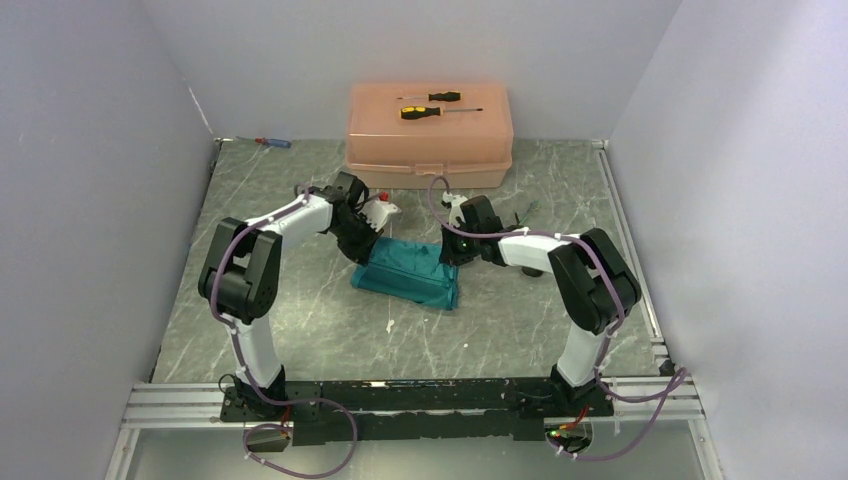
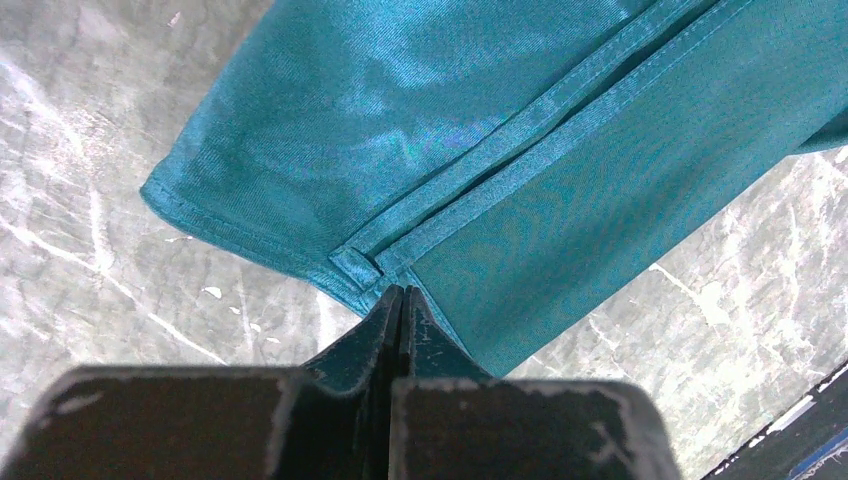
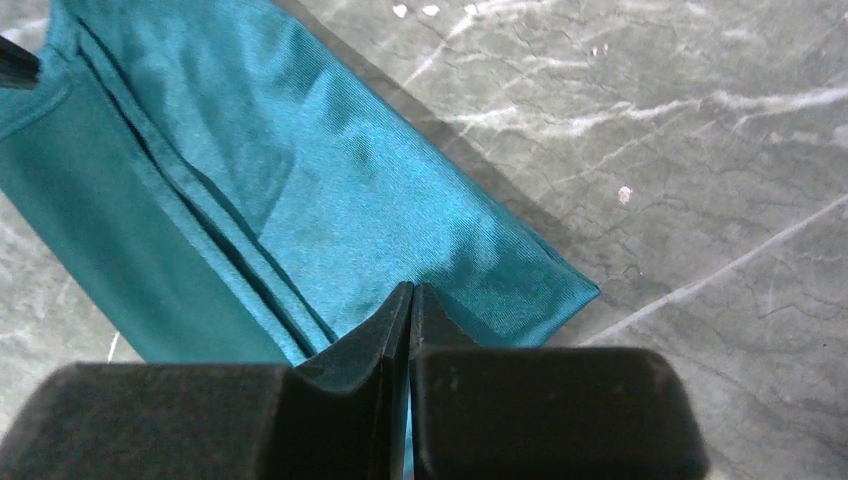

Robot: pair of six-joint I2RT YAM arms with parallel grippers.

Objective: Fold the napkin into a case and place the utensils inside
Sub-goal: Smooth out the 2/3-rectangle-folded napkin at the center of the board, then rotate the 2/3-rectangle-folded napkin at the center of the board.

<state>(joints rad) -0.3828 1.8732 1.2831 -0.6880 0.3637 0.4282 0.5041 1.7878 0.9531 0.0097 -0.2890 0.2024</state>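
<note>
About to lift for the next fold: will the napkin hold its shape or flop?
Probably floppy: the napkin lies thin, in flat soft layers. Its sheen hints it is slippery, so folds may slide apart. Being so thin, likely very light.

Napkin (image 1: 408, 274) showing shiny teal; tabletop (image 1: 320, 335) displaying grey marbling, white veins; box (image 1: 430, 140) appearing peach; screwdrivers (image 1: 441, 97) showing yellow-and-black.

walls (image 1: 90, 150): plain pale grey, three sides | tabletop (image 1: 330, 340): grey marbled, white veins | near edge: metal rails (image 1: 170, 405)
</note>
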